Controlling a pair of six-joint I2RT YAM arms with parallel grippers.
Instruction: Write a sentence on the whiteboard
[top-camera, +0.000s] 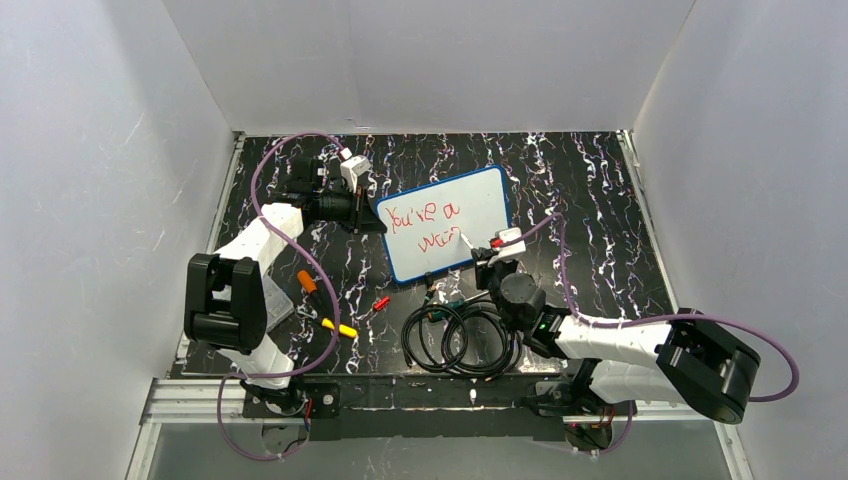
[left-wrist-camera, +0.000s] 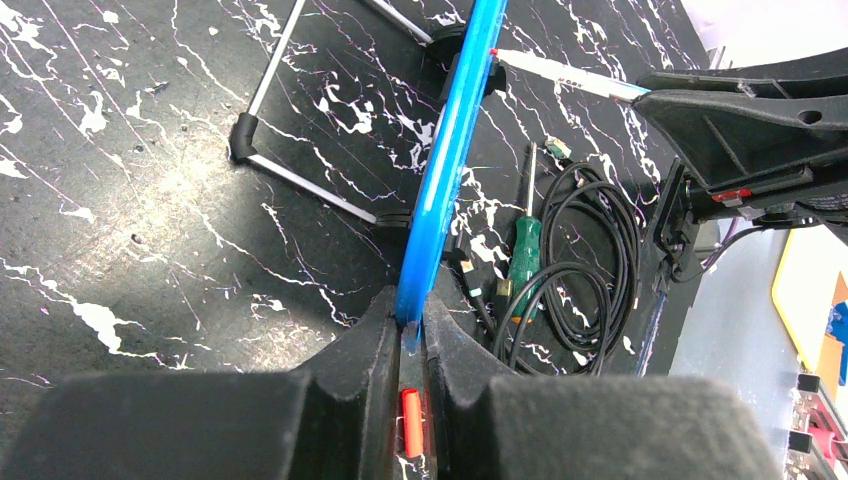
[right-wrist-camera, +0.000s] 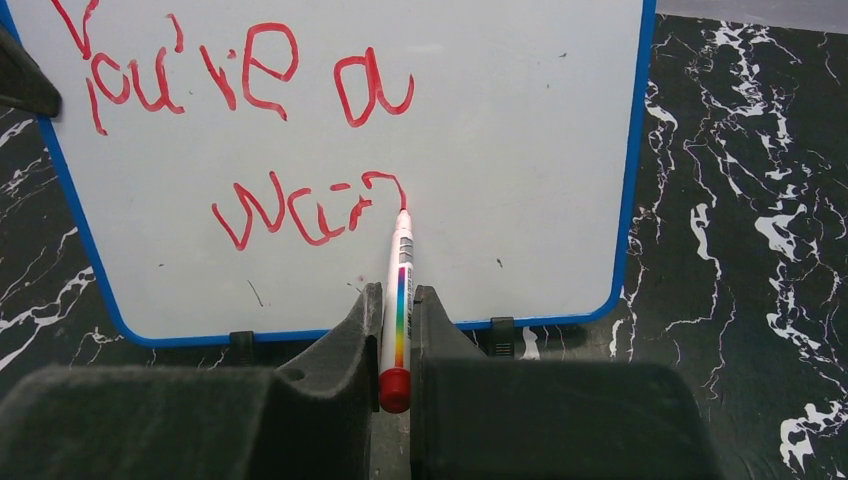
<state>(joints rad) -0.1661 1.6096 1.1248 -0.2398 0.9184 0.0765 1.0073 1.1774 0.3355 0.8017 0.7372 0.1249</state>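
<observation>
Pinching the whiteboard (right-wrist-camera: 520, 150) by its blue edge: our left jaws. Our right jaws: clamped on a red marker (right-wrist-camera: 401, 270), tip touching the sentence (right-wrist-camera: 306, 216).

coiled cable (top-camera: 458, 340) before whiteboard (top-camera: 480, 205), tabletop (top-camera: 600, 230) open rightward

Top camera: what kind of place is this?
Probably a robot lab test cell: white walls box in a black marbled table, a left arm and right arm are bolted at its near edge, and coiled black cables lie loose.

Blue-framed whiteboard (top-camera: 487, 203) on edge, red sentence (top-camera: 428, 226) "You're a war…" in two lines
</observation>
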